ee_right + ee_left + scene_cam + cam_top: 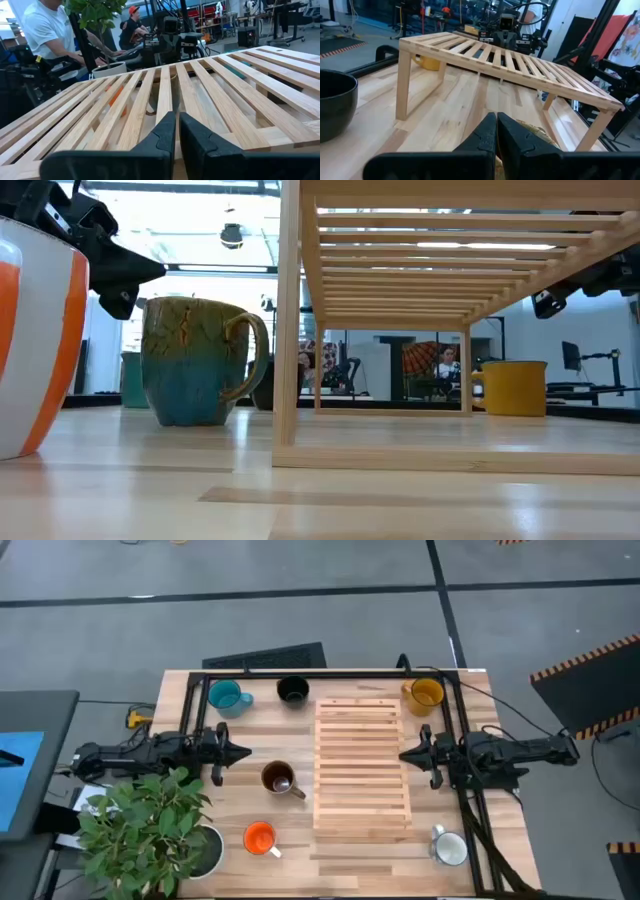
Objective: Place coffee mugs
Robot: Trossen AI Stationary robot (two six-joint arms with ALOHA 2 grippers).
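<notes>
Nothing picked up yet, so really just the opening reach. Left gripper parked at left-centre of the overhead frame, fingers pressed together, empty. Right gripper mirrored at right-centre, hovering at the edge of the slatted wooden rack, fingers nearly touching, also empty.

Mugs scattered around the rack: teal mug and black mug along the upper left, yellow mug upper right, brown mug just left of the rack in the middle, orange mug lower left beside the plant pot, silvery mug lower right.

Probably best to start with the brown mug for the left arm, being nearest. Need to spread the fingers wide first, then come down over the rim opposite the handle, which sticks out toward the rack. Worth keeping clear of the plant leaves when swinging to orange later. Guessing the rack top as the destination, so lifting well above the slats before crossing over.
</notes>
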